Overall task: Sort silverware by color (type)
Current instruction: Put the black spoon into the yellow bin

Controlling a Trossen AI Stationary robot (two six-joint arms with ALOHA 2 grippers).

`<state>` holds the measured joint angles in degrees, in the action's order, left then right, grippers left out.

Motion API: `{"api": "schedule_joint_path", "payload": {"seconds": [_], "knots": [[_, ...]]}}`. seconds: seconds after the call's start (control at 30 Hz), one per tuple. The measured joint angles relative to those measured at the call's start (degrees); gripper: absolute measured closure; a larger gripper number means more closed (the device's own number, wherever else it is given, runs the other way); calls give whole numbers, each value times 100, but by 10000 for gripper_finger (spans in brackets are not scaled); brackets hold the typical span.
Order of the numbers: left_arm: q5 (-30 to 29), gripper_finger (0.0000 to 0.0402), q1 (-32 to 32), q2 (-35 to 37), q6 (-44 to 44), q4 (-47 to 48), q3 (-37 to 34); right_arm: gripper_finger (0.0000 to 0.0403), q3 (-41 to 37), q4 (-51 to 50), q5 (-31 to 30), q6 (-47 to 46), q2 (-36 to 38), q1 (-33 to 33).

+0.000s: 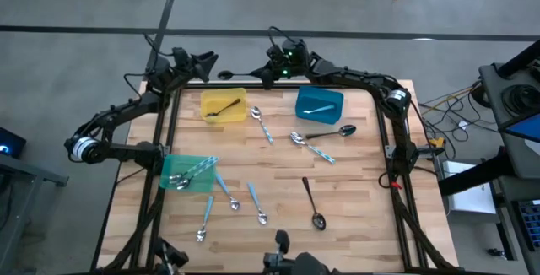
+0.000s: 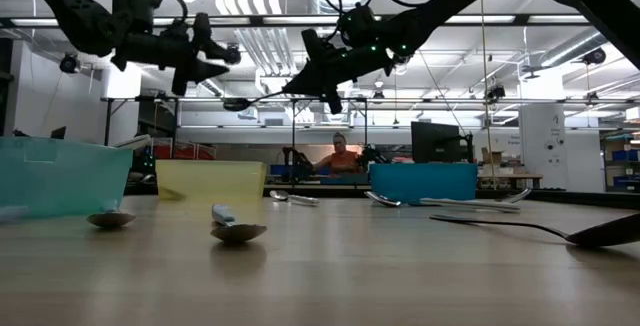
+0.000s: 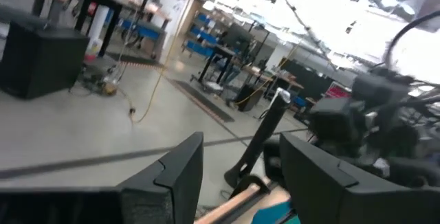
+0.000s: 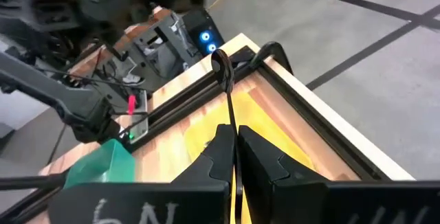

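My right gripper [image 1: 251, 74] hangs over the table's far edge, shut on a black spoon [image 1: 228, 75] above the far side of the yellow bin [image 1: 224, 106]. One dark spoon [image 1: 221, 110] lies in that bin. My left gripper [image 1: 207, 58] hovers open to the left of the held spoon, at the same far edge, with nothing between its fingers [image 3: 185, 162]. On the wood lie several loose spoons: blue-handled ones [image 1: 262, 125], two black ones [image 1: 331, 132] [image 1: 313, 204] and others near the front. The blue bin [image 1: 319, 102] holds a light blue utensil. The green bin [image 1: 187, 172] holds silver ones. My right gripper pinches the black spoon's handle [image 4: 234, 131] between its two fingers. The spoon sticks straight out ahead of the fingers, along them, with its bowl [image 4: 221, 62] foremost and pointing toward the table's left. It is lifted clear, roughly level, over the yellow bin's far side.
A black frame [image 1: 384, 153] runs round the table's edges. Both arms crowd the far edge, close together. The three bins stand at the far middle and the left edge. Loose spoons are scattered over the middle and the near left. A person sits in the room beyond the table.
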<state>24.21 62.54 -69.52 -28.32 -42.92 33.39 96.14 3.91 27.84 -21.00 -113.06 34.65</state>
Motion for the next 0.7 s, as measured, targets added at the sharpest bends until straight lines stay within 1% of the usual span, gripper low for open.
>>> {"api": "schedule_joint_path", "payload": {"seconds": [0.2,0.33,0.4,0.47,0.57,0.63,0.7], "knots": [[447,231,-1,0,269,45,591,395,0,-25,-110,-47,0,-133],[781,231,-1,2,365,77,982,395,1,3,-371,-19,-28,-226],[912,231,-1,2,385,116,1146,395,65,16,-403,-41,-97,-245],[1036,231,-1,4,391,227,1297,395,233,12,-402,-109,-262,-292],[1288,231,-1,4,511,532,1496,394,584,-255,-343,-197,-613,-347],[1427,231,-1,9,612,787,1589,394,881,-641,-210,-202,-830,-364],[1437,231,-1,17,680,991,1628,394,1258,-1049,-195,-199,-1015,-363]]}}
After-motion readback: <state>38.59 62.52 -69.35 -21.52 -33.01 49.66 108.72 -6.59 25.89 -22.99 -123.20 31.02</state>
